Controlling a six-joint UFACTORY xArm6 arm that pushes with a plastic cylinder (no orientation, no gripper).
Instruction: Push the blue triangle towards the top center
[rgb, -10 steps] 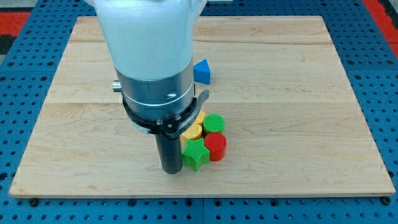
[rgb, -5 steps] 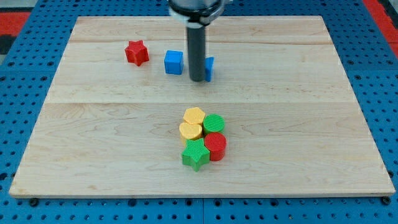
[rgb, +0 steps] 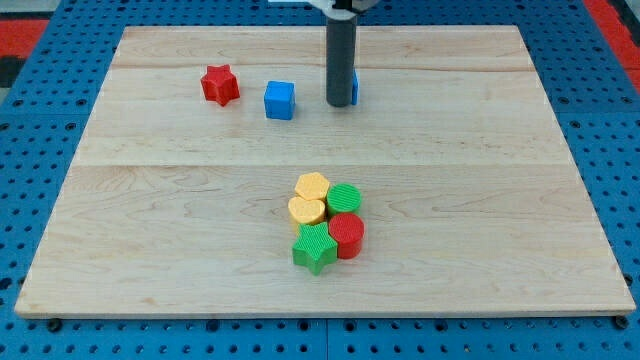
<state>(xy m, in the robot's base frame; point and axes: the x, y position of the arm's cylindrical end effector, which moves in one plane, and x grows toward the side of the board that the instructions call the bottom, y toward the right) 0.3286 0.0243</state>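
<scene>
The blue triangle (rgb: 355, 87) lies near the view's top centre on the wooden board (rgb: 150, 200), almost wholly hidden behind my rod; only a blue sliver shows on the rod's right. My tip (rgb: 340, 103) rests on the board just in front of and slightly left of the triangle, touching or nearly touching it.
A blue cube (rgb: 280, 99) sits left of the tip and a red star (rgb: 219, 84) farther left. Below centre is a tight cluster: a yellow hexagon (rgb: 312, 186), a yellow heart (rgb: 306, 210), a green cylinder (rgb: 344, 198), a red cylinder (rgb: 347, 234) and a green star (rgb: 315, 247).
My rod went from beside the lower cluster up to the blue triangle, then pushed it up and a little right. The other blocks stayed put.
</scene>
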